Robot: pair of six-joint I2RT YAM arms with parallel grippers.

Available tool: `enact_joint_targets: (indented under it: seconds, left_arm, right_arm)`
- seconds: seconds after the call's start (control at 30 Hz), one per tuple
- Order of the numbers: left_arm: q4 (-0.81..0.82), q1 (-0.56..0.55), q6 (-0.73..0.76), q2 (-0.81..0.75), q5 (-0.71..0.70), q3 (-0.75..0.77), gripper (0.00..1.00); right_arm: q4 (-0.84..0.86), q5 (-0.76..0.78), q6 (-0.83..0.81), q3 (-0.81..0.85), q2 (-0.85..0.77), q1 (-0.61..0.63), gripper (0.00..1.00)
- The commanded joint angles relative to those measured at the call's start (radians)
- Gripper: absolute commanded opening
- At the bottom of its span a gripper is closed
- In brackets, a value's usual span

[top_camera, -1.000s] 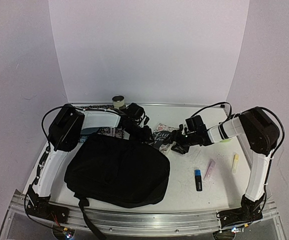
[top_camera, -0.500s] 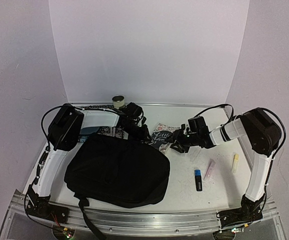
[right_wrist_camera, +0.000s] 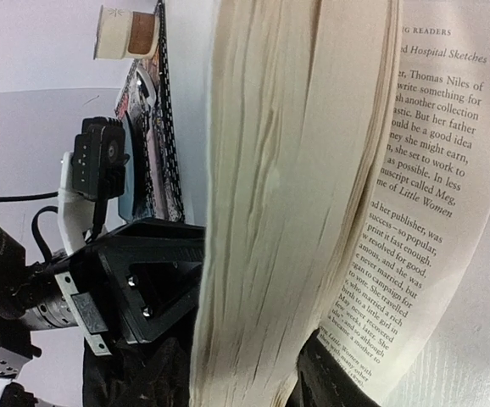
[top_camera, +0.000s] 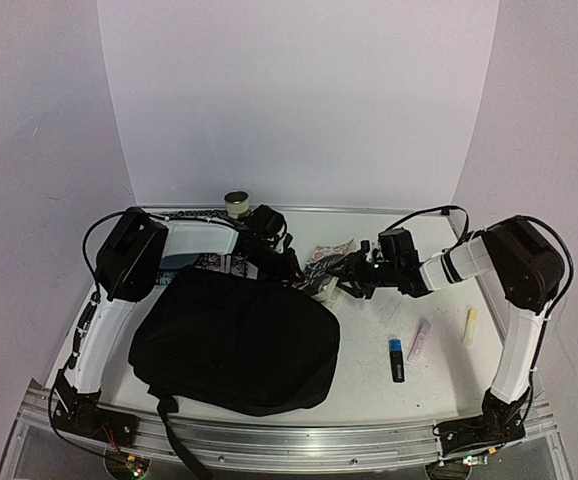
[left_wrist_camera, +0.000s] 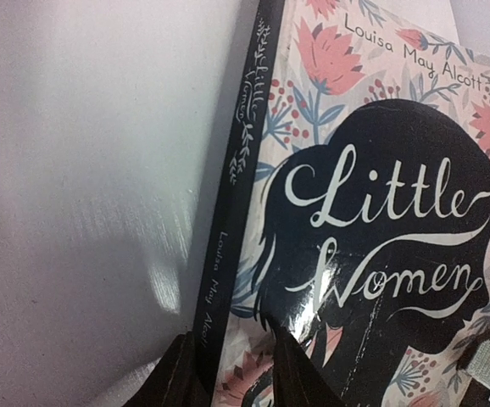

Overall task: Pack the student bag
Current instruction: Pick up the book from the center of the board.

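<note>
Black backpack [top_camera: 234, 340] lies flat on the table [top_camera: 439, 370] at front left, left gripper [left_wrist_camera: 236, 373] clamped on the spine edge of a Little Women book [left_wrist_camera: 372, 237], right gripper [right_wrist_camera: 245, 373] clamped across its page edge, book tilted up just behind the backpack's far right corner.

Lab robot bench: white backdrop panels [top_camera: 299, 100], aluminium rail [top_camera: 299, 438].
</note>
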Motion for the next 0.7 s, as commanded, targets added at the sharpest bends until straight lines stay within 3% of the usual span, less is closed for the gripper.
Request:
enact_joint_targets:
  seconds: [0.0, 0.17, 0.33, 0.43, 0.67]
  left_arm:
    - [0.073, -0.039, -0.014, -0.067, 0.074, -0.011, 0.32]
    - [0.074, -0.038, -0.011, -0.076, 0.053, -0.026, 0.32]
    - [0.076, -0.017, -0.012, -0.102, 0.033, -0.023, 0.4]
    - [0.08, 0.003, -0.016, -0.129, 0.03, -0.022, 0.45]
    - [0.118, 0.046, -0.039, -0.201, 0.057, -0.038, 0.61]
  right_arm:
    - [0.035, -0.016, 0.015, -0.024, 0.03, 0.026, 0.45]
    - [0.033, -0.007, -0.001, -0.057, 0.006, 0.021, 0.34]
    - [0.029, -0.016, -0.031, -0.06, -0.077, -0.006, 0.11]
    - [0.025, -0.032, -0.051, -0.057, -0.135, -0.028, 0.03]
    - [0.023, -0.099, -0.095, -0.031, -0.251, -0.064, 0.0]
